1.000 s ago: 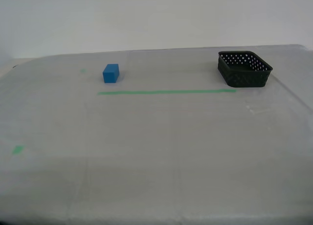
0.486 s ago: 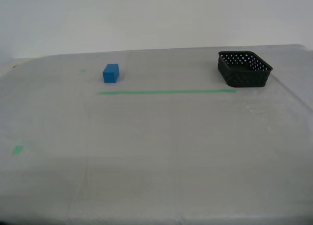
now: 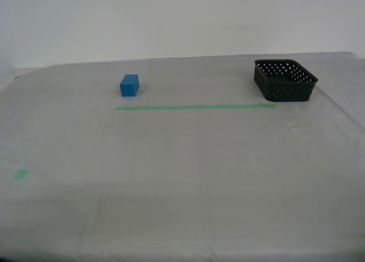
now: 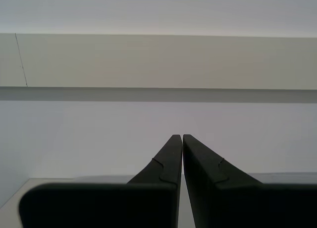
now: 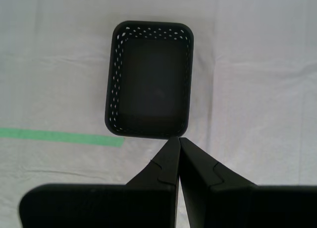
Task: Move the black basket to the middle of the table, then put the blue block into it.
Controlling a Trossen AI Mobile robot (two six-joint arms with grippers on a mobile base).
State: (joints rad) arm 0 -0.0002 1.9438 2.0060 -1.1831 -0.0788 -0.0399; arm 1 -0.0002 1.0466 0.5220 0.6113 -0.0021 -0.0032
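Across the exterior view, from its left: the blue block (image 3: pixel 129 85) is sitting on the tabletop (image 3: pixel 182 176), just behind the green tape line (image 3: pixel 194 107). The black basket (image 3: pixel 284 79) is resting empty near that view's right edge. You're holding my first claw (image 5: pixel 178 139) pressed together above the basket; my second claw (image 4: pixel 182 136) is pressed together too, facing a pale wall (image 4: pixel 158 59).

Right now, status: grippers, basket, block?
My first gripper shut, above the black basket. My second gripper shut, facing wall. Basket empty, blue block apart from it, nothing between.
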